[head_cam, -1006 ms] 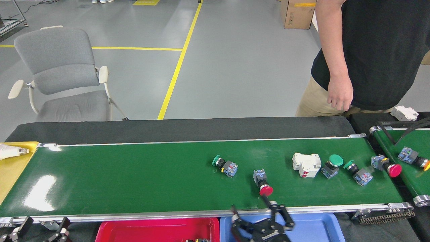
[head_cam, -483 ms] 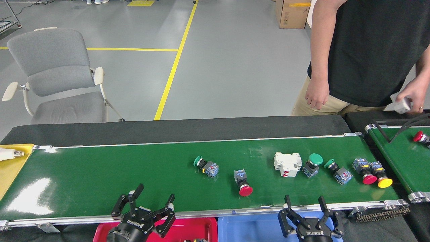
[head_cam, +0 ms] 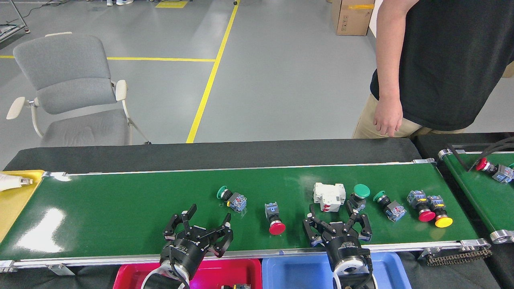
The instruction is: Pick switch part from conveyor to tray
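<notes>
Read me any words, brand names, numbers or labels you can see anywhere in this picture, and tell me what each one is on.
None can be read.
Left gripper: small white lettering on its body, too blurred to read.
Cardboard box: faint dark print on its front and a yellow label on top, both too small.
White circuit breaker on the conveyor: no legible marking.

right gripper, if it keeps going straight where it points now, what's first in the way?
Most likely the white breaker block, just beyond the open right gripper; the green-capped button sits close beside it. Depth is uncertain.
</notes>
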